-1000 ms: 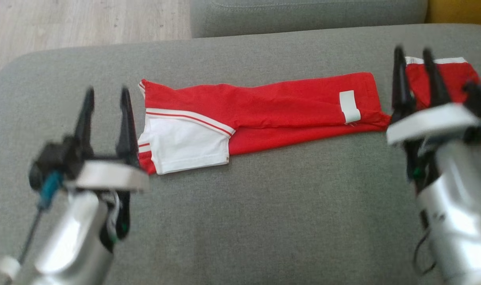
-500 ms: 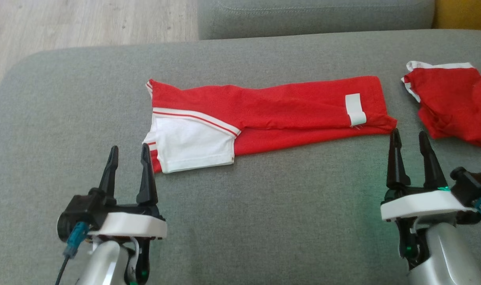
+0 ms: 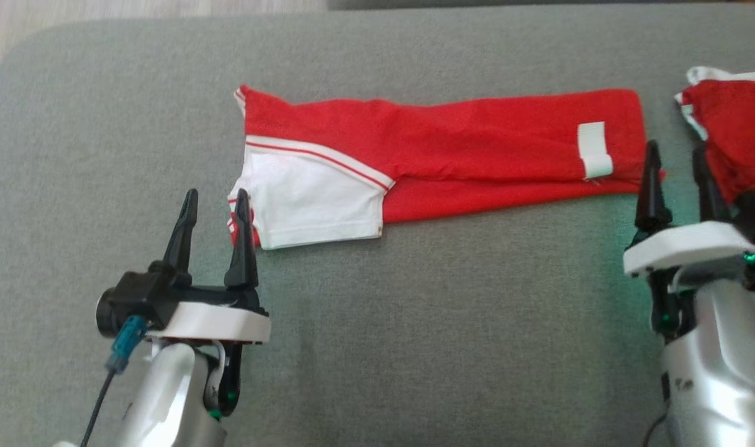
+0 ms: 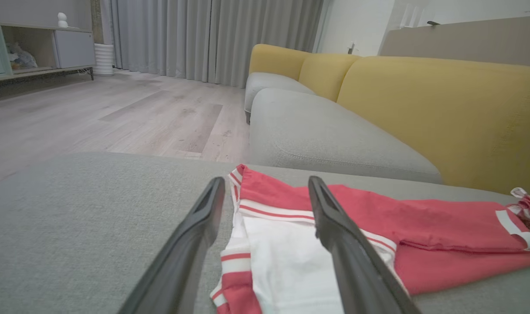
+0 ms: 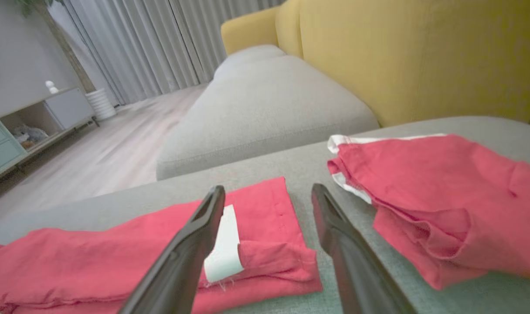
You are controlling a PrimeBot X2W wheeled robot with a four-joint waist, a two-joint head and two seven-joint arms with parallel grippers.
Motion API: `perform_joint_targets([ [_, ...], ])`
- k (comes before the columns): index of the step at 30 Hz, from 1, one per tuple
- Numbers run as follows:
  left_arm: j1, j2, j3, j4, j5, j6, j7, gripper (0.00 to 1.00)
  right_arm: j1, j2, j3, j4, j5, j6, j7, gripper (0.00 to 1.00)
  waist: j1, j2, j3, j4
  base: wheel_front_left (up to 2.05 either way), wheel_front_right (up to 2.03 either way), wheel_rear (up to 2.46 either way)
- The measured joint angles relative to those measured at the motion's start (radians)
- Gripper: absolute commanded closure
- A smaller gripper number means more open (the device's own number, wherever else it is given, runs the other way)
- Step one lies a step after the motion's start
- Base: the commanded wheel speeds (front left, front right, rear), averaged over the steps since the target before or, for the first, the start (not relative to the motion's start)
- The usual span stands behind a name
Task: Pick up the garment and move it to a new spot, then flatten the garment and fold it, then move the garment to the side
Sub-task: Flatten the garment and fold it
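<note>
The red garment lies folded into 1 long band on the grey sofa seat, and both arms sit at its ends. Its long axis runs straight across the head view, left to right. The white sleeve end points to the robot's left and the end with the white label points to the right.

The left pincer is at the near-left corner with its 2 fingers spread apart and nothing between them. Its inner finger overlaps the sleeve's edge, though I cannot tell if it touches the cloth. The right pincer is also wide apart and empty. It sits just past the label end, in the gap between this band and a second red garment lying crumpled beside it.

The left wrist view looks low along the cloth and adds the striped trim up close, a yellow backrest, a wood floor and grey curtains. The right wrist view shows the label end's small folded-over flap.
</note>
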Motion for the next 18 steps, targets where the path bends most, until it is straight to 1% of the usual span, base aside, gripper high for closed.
perform_joint_targets([
  [5, -0.02, -0.011, 0.013, 0.011, 0.016, -0.017, 0.0, 0.0, -0.089, 0.0, -0.08, 0.116, -0.045, 0.0, 0.043, 0.0, 0.0, 0.0, 0.038, 0.026, 0.0, 0.0, 0.0],
  [12, -0.03, -0.019, 0.022, 0.017, 0.032, -0.033, 0.0, 0.0, -0.161, -0.001, -0.208, 0.269, -0.154, 0.0, 0.064, 0.0, -0.0001, 0.0, 0.065, 0.055, 0.0, 0.0, 0.0],
  [15, -0.035, -0.022, 0.026, 0.021, 0.033, -0.041, 0.0, 0.0, -0.19, -0.001, -0.221, 0.353, -0.174, 0.0, 0.07, 0.0, -0.0001, 0.0, 0.073, 0.062, 0.0, 0.0, 0.0],
  [16, -0.039, -0.022, 0.027, 0.021, 0.033, -0.041, 0.0, 0.0, -0.198, -0.001, -0.217, 0.367, -0.175, 0.0, 0.068, 0.03, -0.0002, 0.0, 0.074, 0.063, 0.0, 0.0, 0.0],
  [17, -0.044, -0.023, 0.03, 0.021, 0.034, -0.042, 0.0, 0.0, -0.209, -0.003, -0.213, 0.382, -0.175, 0.0, 0.064, 0.56, -0.0002, 0.0, 0.075, 0.062, 0.0, 0.0, 0.0],
  [18, -0.047, -0.023, 0.032, 0.021, 0.038, -0.043, 0.0, 0.0, -0.219, -0.006, -0.204, 0.397, -0.175, 0.0, 0.062, 1.0, -0.0001, 0.0, 0.074, 0.062, 0.0, 0.0, 0.0],
])
